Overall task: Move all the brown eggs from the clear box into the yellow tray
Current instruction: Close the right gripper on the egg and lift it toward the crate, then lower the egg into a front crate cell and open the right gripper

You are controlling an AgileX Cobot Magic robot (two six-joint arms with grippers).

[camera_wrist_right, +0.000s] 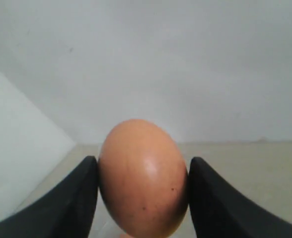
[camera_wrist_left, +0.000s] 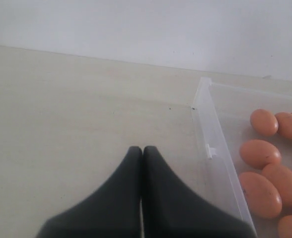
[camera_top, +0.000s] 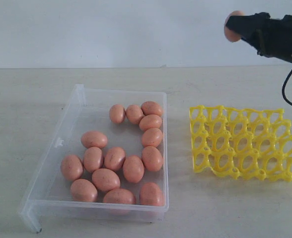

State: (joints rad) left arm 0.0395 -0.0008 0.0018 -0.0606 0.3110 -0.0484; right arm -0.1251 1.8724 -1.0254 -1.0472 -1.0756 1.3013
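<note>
15 brown eggs (camera_top: 133, 168) in clear box (camera_top: 89, 119); 1 yellow tray (camera_top: 194, 144) beside. R gripper (camera_wrist_right: 142, 166) clamps 1 egg (camera_top: 230, 33); L gripper (camera_wrist_left: 142, 151) closed, holding nothing.

Those brown eggs (camera_top: 133, 168): smooth, matt, faintly speckled shells. The clear box (camera_top: 45, 168) is glossy see-through plastic, the yellow tray (camera_top: 205, 148) shiny plastic, the desk (camera_top: 235, 208) pale and matt.

The right tool (camera_top: 237, 25) is black and blocky, with a thin black cable (camera_top: 284, 89) that curves under it. The left tool (camera_wrist_left: 142, 154) has two smooth, matte black fingers (camera_wrist_left: 111, 203), broad at the base and narrow at the tips.
</note>
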